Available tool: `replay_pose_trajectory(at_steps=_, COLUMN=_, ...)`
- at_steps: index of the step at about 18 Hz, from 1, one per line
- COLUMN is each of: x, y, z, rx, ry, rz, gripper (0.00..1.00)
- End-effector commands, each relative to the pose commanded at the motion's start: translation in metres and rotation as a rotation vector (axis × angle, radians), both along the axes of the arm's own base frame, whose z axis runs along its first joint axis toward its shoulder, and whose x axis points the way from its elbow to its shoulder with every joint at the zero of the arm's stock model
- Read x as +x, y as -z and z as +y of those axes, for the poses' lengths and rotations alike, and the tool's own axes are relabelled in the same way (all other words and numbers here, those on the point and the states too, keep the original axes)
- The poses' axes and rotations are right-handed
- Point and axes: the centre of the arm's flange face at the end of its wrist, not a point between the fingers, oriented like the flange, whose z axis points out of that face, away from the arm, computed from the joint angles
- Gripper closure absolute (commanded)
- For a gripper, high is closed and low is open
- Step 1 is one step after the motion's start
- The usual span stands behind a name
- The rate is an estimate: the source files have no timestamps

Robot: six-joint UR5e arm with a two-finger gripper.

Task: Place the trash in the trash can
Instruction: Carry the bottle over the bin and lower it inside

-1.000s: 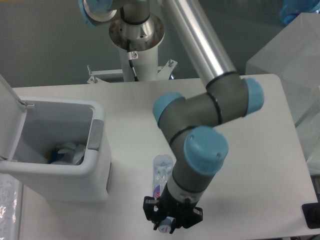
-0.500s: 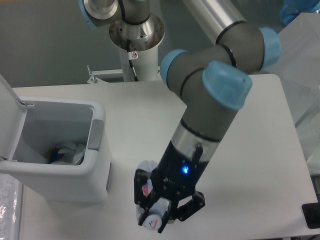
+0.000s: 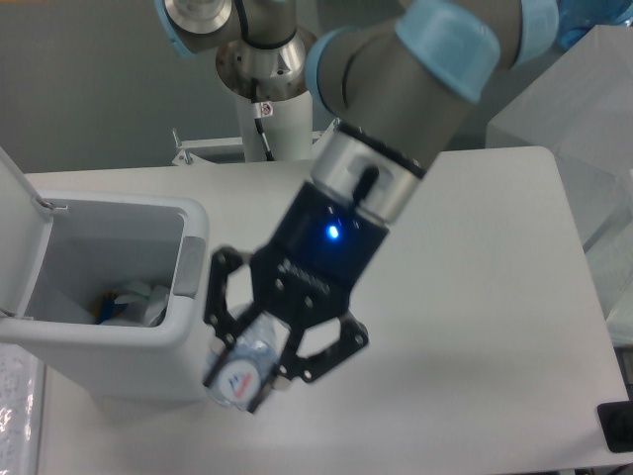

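1. Gripper (image 3: pixel 259 364) sits in the near-left part of the scene, close to the camera and blurred; black fingers (image 3: pixel 224 297) closed around the bottle (image 3: pixel 240 368); a blue light glows on the gripper body.
2. Bottle is clear plastic with a red-and-blue label showing at its near end; held in the air, tilted, with that end pointing near-left; it is just beside the near-right corner of the trash can (image 3: pixel 119 341), overlapping that corner in the view; cannot tell whether they touch.
3. Trash can is white, on the left side of the table (image 3: pixel 495 327); lid (image 3: pixel 18 233) open and standing up at its left edge; grey side tab (image 3: pixel 188 265) on the right rim.
4. Inside the can: crumpled white tissue (image 3: pixel 143 300) at the bottom, with a bit of something blue (image 3: pixel 102 310) beside it; too small to tell what.
5. Arm (image 3: pixel 415 89) with grey links and light-blue joint caps reaches down from the top right; its white base post (image 3: pixel 269 99) stands at the far edge of the table.
6. Translucent plastic-like object (image 3: pixel 584 129) at far right, partly out of frame.
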Motion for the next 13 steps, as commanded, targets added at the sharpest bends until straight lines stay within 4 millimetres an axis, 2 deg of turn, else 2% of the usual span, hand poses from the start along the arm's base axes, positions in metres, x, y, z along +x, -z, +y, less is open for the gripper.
replay_pose_trajectory(at_steps=1, x=0.005, y=-0.001, z=0.001, rx=0.007, ry=0.012, rz=-0.019, gripper=0.79)
replay_pose_trajectory(at_steps=4, x=0.028, y=-0.020, z=-0.005, rx=0.040, ry=0.046, rz=-0.043, gripper=0.79)
replay_pose_trajectory(at_steps=6, x=0.044, y=-0.022, z=-0.004, rx=0.045, ry=0.071, rz=-0.048, gripper=0.79)
replay_pose_trajectory(at_steps=11, x=0.097, y=-0.013, z=-0.001, rx=0.026, ry=0.136, rz=-0.068, gripper=0.79)
replay_pose_trajectory(at_steps=13, x=0.104, y=-0.004, z=-0.006, rx=0.015, ry=0.146, rz=-0.071, gripper=0.79)
